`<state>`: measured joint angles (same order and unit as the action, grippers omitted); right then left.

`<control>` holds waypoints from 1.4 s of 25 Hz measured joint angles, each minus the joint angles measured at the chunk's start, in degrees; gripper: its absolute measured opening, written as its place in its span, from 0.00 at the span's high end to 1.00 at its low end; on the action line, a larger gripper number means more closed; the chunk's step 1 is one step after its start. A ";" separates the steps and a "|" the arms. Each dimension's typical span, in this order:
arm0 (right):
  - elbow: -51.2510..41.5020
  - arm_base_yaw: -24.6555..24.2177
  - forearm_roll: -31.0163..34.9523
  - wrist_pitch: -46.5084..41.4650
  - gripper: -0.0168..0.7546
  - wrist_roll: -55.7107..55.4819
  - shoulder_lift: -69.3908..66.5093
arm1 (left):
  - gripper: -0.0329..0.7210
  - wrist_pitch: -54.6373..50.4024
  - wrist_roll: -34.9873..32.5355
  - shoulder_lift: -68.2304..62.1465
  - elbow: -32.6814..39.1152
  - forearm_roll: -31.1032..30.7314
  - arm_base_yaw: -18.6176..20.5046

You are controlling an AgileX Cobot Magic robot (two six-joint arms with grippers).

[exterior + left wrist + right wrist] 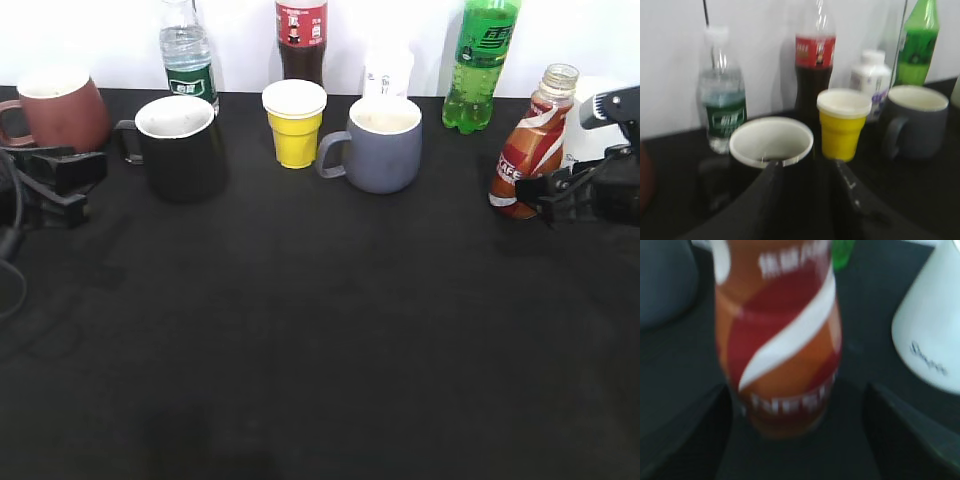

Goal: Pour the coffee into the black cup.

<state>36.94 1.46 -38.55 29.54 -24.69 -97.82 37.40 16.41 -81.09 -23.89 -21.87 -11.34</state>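
At the right end of the black table, the coffee leans to the right, its cap off and its clear neck uppermost. The right gripper is at the bottle's base; in the right wrist view its 2 dark fingers stand wide apart on either side of the swirled label, with a visible gap between the right finger and the bottle, so the jaws are spread and I cannot tell whether either one touches it. A white object sits just behind and to the right of the bottle.

Toward the left, the black cup stands upright with its handle pointing left. The left gripper is raised beside it, just in front of the maroon mug, jaws parted and empty; in the left wrist view the cup's white rim lies straight ahead. A yellow cup and a grey-blue mug stand between the 2 task items, with 4 bottles lined along the wall.
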 joint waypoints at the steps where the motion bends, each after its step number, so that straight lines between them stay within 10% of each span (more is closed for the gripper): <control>1: 0.00 0.00 -3.02 -0.63 0.18 -2.55 0.86 | 0.55 -4.91 0.26 1.49 -0.87 0.05 -0.83; 8: -0.04 0.00 -17.97 -24.48 0.20 -24.89 14.22 | 0.54 -50.27 2.59 14.03 -12.35 7.93 -8.27; 12: -0.04 2.71 -2.98 -43.42 0.21 -20.86 22.36 | 0.54 -62.30 2.59 22.82 -14.42 10.60 -8.34; 18: -0.04 22.85 15.02 -57.41 0.21 -9.76 46.44 | 0.54 -83.33 -1.14 42.28 -14.59 13.93 -8.52; 24: -0.04 24.98 26.17 -84.27 0.21 6.39 78.92 | 0.54 -104.37 -11.14 67.76 -14.59 23.02 -8.56; 27: -0.06 24.95 26.39 -97.11 0.21 11.06 88.57 | 0.54 -107.06 -14.52 77.87 -12.85 23.02 -8.63; 35: -8.13 24.95 27.21 -89.44 0.21 14.91 91.51 | 0.55 -98.70 -16.41 81.50 -6.01 22.91 -8.63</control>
<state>28.81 26.40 -11.34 -59.90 -9.78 -6.31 -61.29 0.00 0.41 -29.90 1.04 -19.96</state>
